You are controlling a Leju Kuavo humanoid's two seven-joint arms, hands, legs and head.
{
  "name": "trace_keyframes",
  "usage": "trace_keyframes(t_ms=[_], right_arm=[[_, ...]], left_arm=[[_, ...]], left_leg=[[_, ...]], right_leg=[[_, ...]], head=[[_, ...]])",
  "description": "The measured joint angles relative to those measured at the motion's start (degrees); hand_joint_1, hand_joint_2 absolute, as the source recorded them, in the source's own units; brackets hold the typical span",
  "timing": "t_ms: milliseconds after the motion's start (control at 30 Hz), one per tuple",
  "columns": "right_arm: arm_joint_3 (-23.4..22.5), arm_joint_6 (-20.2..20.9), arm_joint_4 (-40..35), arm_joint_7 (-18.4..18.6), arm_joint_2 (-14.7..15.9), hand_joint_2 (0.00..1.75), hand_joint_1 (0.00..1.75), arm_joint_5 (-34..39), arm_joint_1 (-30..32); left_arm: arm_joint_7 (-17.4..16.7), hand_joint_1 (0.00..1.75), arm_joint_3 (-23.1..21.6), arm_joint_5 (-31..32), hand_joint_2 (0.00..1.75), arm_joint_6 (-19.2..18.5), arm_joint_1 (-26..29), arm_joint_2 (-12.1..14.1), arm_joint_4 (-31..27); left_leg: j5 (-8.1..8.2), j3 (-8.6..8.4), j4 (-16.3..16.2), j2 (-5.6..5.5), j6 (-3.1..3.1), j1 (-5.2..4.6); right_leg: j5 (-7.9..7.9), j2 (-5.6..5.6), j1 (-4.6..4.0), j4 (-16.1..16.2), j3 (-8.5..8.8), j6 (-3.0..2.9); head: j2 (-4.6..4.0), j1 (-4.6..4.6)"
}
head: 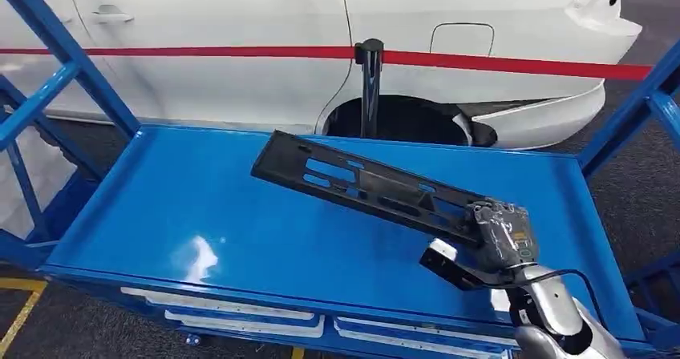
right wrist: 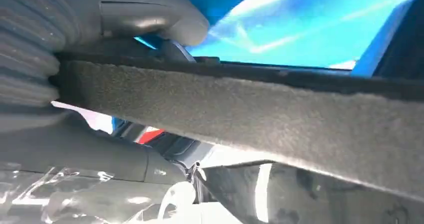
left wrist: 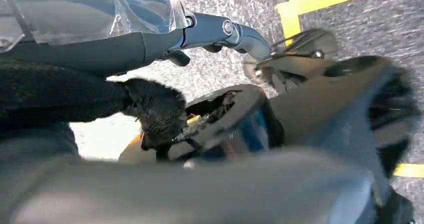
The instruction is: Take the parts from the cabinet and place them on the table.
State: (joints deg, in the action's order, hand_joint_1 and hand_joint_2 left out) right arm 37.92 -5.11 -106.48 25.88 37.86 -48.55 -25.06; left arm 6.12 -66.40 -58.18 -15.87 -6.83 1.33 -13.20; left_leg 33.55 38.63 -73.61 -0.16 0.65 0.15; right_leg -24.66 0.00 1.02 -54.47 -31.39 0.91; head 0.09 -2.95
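Note:
A long black plastic part (head: 361, 184) with slots stretches slantwise over the blue table (head: 184, 215), its far end toward the back middle. My right hand (head: 501, 235) grips its near right end, close to the table's front right. Whether the part touches the surface I cannot tell. In the right wrist view the part (right wrist: 260, 114) crosses the picture as a dark textured bar, with the grey thumb (right wrist: 150, 14) pressed on one side of it. My left hand (left wrist: 155, 109) hangs over the floor, with its dark fingers and thumb (left wrist: 225, 31) apart and nothing between them.
A white car (head: 240, 46) stands just behind the table. A black post (head: 370, 86) with a red belt rises at the table's back edge. Blue frame beams (head: 56, 54) flank the table left and right (head: 633, 102). Yellow floor tape (left wrist: 320, 4) lies below my left hand.

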Motion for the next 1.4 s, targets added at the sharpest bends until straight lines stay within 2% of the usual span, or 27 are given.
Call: trace_keyframes(t_ms=[67, 133, 167, 267, 333, 367, 433, 467, 500, 533, 600, 633, 667, 700, 833, 867, 933, 1000, 1033, 1067, 1133, 1167, 1200, 1300, 1333, 1367, 1400], right_arm=[[-1.35, -1.07, -1.11, -1.09, -0.77, 1.75, 1.75, 2.57, 0.25], [-3.66, -2.69, -2.78, -2.91, -1.69, 1.75, 1.75, 9.95, 0.25], [-4.89, -4.17, -3.48, -4.52, -2.12, 1.75, 1.75, 16.15, 0.27], [-8.64, -7.55, -5.97, -10.37, -3.28, 1.75, 1.75, 36.12, 0.76], [-11.22, -7.94, -7.66, -14.17, -3.94, 1.75, 1.75, 46.69, 1.55], [-12.48, -7.89, -8.68, -16.15, -4.37, 1.75, 1.75, 52.23, 2.03], [-14.34, -7.56, -10.21, -18.52, -5.10, 1.75, 1.75, 59.88, 3.06], [-15.06, -7.19, -10.80, -20.17, -5.51, 1.75, 1.75, 63.62, 3.70], [-15.71, -6.86, -11.32, -21.42, -5.99, 1.75, 1.75, 67.22, 4.43], [-16.22, -6.67, -11.83, -22.49, -6.45, 1.75, 1.75, 70.09, 5.08], [-17.31, -6.25, -12.94, -24.00, -7.13, 1.75, 1.75, 73.87, 5.99], [-17.88, -6.01, -13.55, -24.61, -7.45, 1.75, 1.75, 75.01, 6.34], [-18.25, -5.86, -13.86, -25.05, -7.80, 1.75, 1.75, 75.45, 6.61], [-18.49, -5.84, -14.25, -25.11, -8.06, 1.75, 1.75, 75.61, 6.81], [-18.91, -5.51, -15.65, -25.33, -9.29, 1.75, 1.75, 75.08, 8.31], [-18.97, -5.51, -16.03, -25.40, -9.40, 1.75, 1.75, 74.82, 8.57], [-19.06, -5.51, -16.98, -25.49, -10.08, 1.75, 1.75, 73.25, 9.21], [-19.02, -5.51, -17.44, -25.38, -10.34, 1.75, 1.75, 71.72, 9.89], [-18.97, -5.49, -17.73, -25.07, -10.43, 1.75, 1.75, 70.84, 10.21], [-18.86, -5.34, -18.12, -24.63, -10.56, 1.75, 1.75, 69.69, 10.34], [-18.84, -5.25, -18.69, -24.13, -10.73, 1.75, 1.75, 67.78, 10.34], [-18.84, -5.22, -18.91, -23.76, -10.76, 1.75, 1.75, 67.10, 10.34], [-18.82, -5.12, -19.15, -22.93, -10.78, 1.75, 1.75, 66.27, 10.35], [-18.49, -4.68, -19.83, -19.52, -10.80, 1.75, 1.75, 62.33, 11.01], [-18.32, -4.52, -20.09, -18.66, -10.76, 1.75, 1.75, 61.20, 11.12], [-18.12, -4.50, -20.27, -18.01, -10.73, 1.75, 1.75, 60.24, 11.09], [-17.79, -4.48, -20.55, -17.57, -10.67, 1.75, 1.75, 59.56, 11.11]], left_arm=[[0.44, 0.00, 0.00, 0.26, 1.75, 0.00, -0.01, 0.00, 0.00], [1.23, 0.00, 0.00, 0.59, 1.75, 0.00, -0.08, 0.00, 0.00], [1.90, 0.00, 0.00, 0.77, 1.75, 0.00, -0.10, 0.00, 0.00], [3.85, 0.00, 0.00, 1.01, 1.75, 0.00, 0.03, -0.26, 0.00], [4.61, 0.00, 0.00, 1.12, 1.75, 0.00, 0.03, -0.46, 0.00], [4.92, 0.00, 0.00, 1.12, 1.75, 0.02, 0.08, -0.46, 0.00], [5.31, 0.00, 0.00, 1.20, 1.75, 0.68, 0.15, -0.70, 0.00], [5.62, 0.00, 0.00, 1.29, 1.75, 0.81, 0.15, -0.79, 0.00], [5.79, 0.00, 0.00, 1.31, 1.75, 0.81, 0.16, -0.81, 0.00], [5.94, 0.00, 0.00, 1.33, 1.75, 0.83, 0.16, -0.81, 0.00], [6.16, 0.00, 0.00, 1.36, 1.75, 1.64, 0.15, -0.98, 0.00], [6.29, 0.00, 0.02, 1.38, 1.75, 2.21, 0.15, -1.03, 0.00], [6.32, 0.00, 0.02, 1.59, 1.75, 2.75, 0.09, -1.01, 0.00], [6.34, 0.00, 0.02, 1.84, 1.75, 3.04, 0.00, -1.01, 0.00], [6.62, 0.00, 0.02, 2.80, 1.75, 3.06, -0.03, -0.94, 0.00], [6.78, 0.00, 0.02, 2.86, 1.75, 3.06, -0.07, -0.94, 0.00], [7.82, 0.00, 0.04, 2.34, 1.75, 3.06, -0.09, -0.94, 0.00], [8.74, 0.00, 0.31, 1.31, 1.75, 3.06, -0.04, -0.94, 0.00], [8.52, 0.00, 0.33, 1.22, 1.75, 3.06, -0.03, -0.94, 0.00], [8.00, 0.00, 0.33, 1.18, 1.75, 3.06, -0.04, -0.94, 0.00], [7.52, 0.00, 0.37, 1.12, 1.75, 3.06, -0.03, -0.94, 0.00], [7.21, 0.00, 0.44, 1.03, 1.75, 3.06, -0.04, -0.87, 0.00], [6.60, 0.00, 0.57, 0.85, 1.75, 3.06, -0.05, -0.85, 0.02], [4.81, 0.00, 1.16, 0.57, 1.75, 3.06, 0.09, -0.87, 0.02], [4.55, 0.00, 1.25, 0.55, 1.75, 3.06, 0.07, -0.90, 0.02], [4.37, 0.00, 1.29, 0.46, 1.75, 3.06, 0.08, -0.94, 0.02], [4.24, 0.00, 1.33, 0.35, 1.75, 3.06, 0.13, -0.94, 0.02]], left_leg=[[-3.96, -3.28, 6.50, 0.00, 0.17, 0.12], [-8.71, -8.99, 17.93, -0.04, 0.77, 0.13], [-8.21, -9.70, 19.95, -0.05, 0.96, -0.27], [-8.47, -9.06, 19.66, -0.12, 1.59, -0.49], [-9.20, -9.39, 20.38, -0.09, 2.63, -0.18], [-9.24, -9.33, 20.38, -0.09, 2.97, -0.20], [-9.23, -9.28, 20.37, -0.11, 3.12, -0.34], [-9.21, -9.25, 20.35, -0.12, 3.15, -0.39], [-9.20, -9.28, 20.35, -0.12, 3.15, -0.41], [-9.16, -9.33, 20.32, -0.14, 3.14, -0.38], [-8.95, -9.62, 20.19, -0.20, 2.91, -0.23], [-8.69, -9.78, 19.98, -0.19, 2.58, -0.15], [-8.29, -9.62, 19.71, -0.15, 2.07, -0.69], [-8.22, -9.41, 19.58, -0.16, 1.97, -0.71], [-7.66, -9.08, 18.92, -0.16, 1.22, -0.38], [-6.08, -8.10, 16.68, -0.09, 0.79, -0.39], [-1.28, -3.59, 6.82, -0.09, 0.15, -0.10], [0.93, 0.18, -0.78, -0.10, 0.09, -0.10], [-0.11, 0.18, -0.17, -0.10, 0.23, -0.11], [-2.34, -1.31, 3.26, -0.10, 0.56, -0.16], [-7.83, -6.52, 14.72, -0.13, 1.71, -0.52], [-8.85, -8.26, 18.86, -0.15, 2.54, -0.81], [-8.76, -8.47, 19.55, 0.22, 2.35, -0.94], [-9.20, -8.26, 19.54, 0.18, 2.53, -1.17], [-9.85, -8.64, 20.29, 0.33, 2.63, -0.46], [-10.09, -8.61, 20.41, 0.31, 2.72, -0.53], [-10.24, -8.45, 20.37, 0.34, 2.99, -0.51]], right_leg=[[0.06, 0.02, 0.05, -0.01, 0.03, 0.10], [0.18, 0.13, 0.08, 0.00, 0.12, 0.29], [0.15, 0.30, -0.33, -0.17, -0.09, 0.64], [0.53, 0.32, -0.14, 0.10, -0.37, 1.58], [-0.30, 0.25, 0.25, -0.85, -0.61, 2.23], [-2.36, 0.22, 0.19, -3.51, -1.76, 2.32], [-7.57, 0.25, 0.16, -13.82, -6.22, 2.61], [-9.05, 0.24, 0.17, -18.32, -8.28, 2.73], [-9.05, 0.24, 0.17, -20.07, -9.19, 2.77], [-7.90, 0.22, 0.20, -18.95, -8.71, 2.79], [-2.73, 0.16, 0.39, -9.50, -4.15, 2.93], [0.01, 0.00, 0.59, -3.11, -0.98, 3.10], [-0.94, 0.22, 0.31, -0.79, 0.12, 2.99], [-0.55, 0.44, 0.39, -0.74, -0.16, 2.27], [-0.47, 0.32, 0.43, -0.75, -0.31, 1.05], [-0.42, 0.26, 0.47, -0.75, -0.32, 0.76], [-0.41, 0.26, 0.40, -0.76, -0.50, 0.41], [-0.45, 0.29, 0.31, -0.76, -0.50, 0.36], [-0.45, 0.31, 0.25, -0.76, -0.42, 0.36], [-0.46, 0.37, 0.15, -0.76, -0.33, 0.36], [-0.46, 0.51, -0.10, -0.72, -0.14, 0.37], [-0.45, 0.50, -0.01, -0.68, -0.17, 0.39], [-0.56, 0.55, -0.40, -0.82, -0.31, 0.57], [-0.10, 0.42, -0.16, -0.49, -0.28, 1.39], [-0.59, 0.38, -0.34, -0.84, -0.48, 1.65], [-1.89, 0.32, -0.15, -2.08, -0.86, 1.88], [-4.48, 0.32, -0.16, -5.34, -2.05, 1.95]], head=[[0.00, -0.04], [0.00, -0.06], [0.00, -0.07], [0.00, 0.02], [0.00, 0.02], [0.00, 0.07], [0.00, 0.09], [0.00, 0.09], [0.00, 0.09], [0.00, 0.09], [0.00, 0.11], [0.00, 0.09], [0.00, 0.11], [0.00, 0.09], [0.00, 0.07], [0.00, -0.02], [0.00, -0.06], [0.00, -0.06], [0.00, -0.06], [0.00, -0.06], [0.00, -0.06], [0.00, -0.06], [0.00, -0.04], [0.00, -0.04], [0.00, -0.02], [0.00, 0.05], [0.00, 0.11]])
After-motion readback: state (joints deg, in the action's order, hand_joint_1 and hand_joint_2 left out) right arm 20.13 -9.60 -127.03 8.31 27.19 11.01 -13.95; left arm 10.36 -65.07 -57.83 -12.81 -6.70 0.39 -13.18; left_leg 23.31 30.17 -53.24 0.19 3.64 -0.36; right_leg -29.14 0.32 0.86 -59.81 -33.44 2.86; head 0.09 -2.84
